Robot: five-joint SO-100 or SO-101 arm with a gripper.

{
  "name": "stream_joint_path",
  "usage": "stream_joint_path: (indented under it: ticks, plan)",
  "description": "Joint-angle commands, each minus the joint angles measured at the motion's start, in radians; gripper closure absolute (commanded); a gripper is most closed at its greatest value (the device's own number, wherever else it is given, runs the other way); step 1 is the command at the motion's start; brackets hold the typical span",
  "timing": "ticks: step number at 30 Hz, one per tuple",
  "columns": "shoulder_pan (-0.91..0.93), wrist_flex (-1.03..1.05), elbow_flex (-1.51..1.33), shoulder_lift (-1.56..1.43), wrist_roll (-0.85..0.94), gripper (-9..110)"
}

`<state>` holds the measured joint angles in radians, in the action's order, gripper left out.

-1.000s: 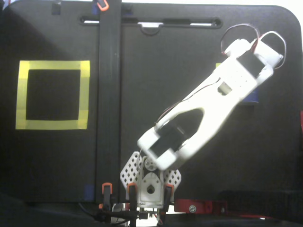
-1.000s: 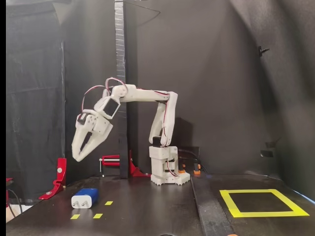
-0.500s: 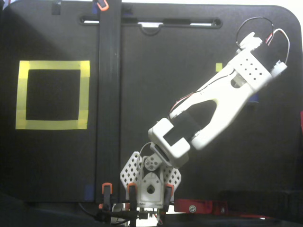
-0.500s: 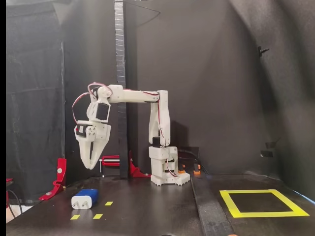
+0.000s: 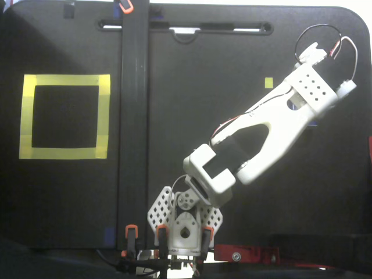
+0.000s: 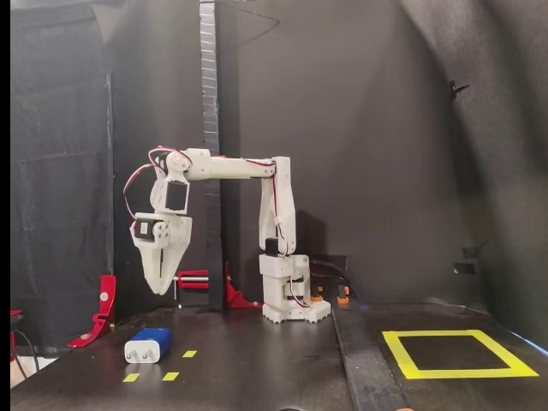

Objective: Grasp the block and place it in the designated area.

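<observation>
The block [image 6: 148, 346] lies on the table's [image 6: 257, 368] near left, directly below the empty gripper [image 6: 160, 287], which is fully shut. It looks light, rigid, smooth; grip its long sides.

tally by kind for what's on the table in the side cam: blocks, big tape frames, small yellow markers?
Blocks: 1, the blue block, lying under the raised gripper.
Large yellow tape frames: 1, the designated area.
Small yellow markers: 3 visible; the block may hide another.
Total: 5
</observation>
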<state>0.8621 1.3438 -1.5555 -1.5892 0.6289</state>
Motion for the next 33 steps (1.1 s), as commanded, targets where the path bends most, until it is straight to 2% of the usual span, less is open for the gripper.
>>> stream_joint_path:
  ticks: [1,8,23,27,33]
  plan:
    - [0.005,-0.035,0.04,-0.005,0.158,102]
    - [0.002,-0.049,0.04,-0.005,0.706,102]
    - [-0.002,0.026,0.038,0.014,1.571,102]
    - [0.006,0.028,0.04,0.015,1.713,102]
    - [0.006,-0.003,0.04,0.012,1.813,101]
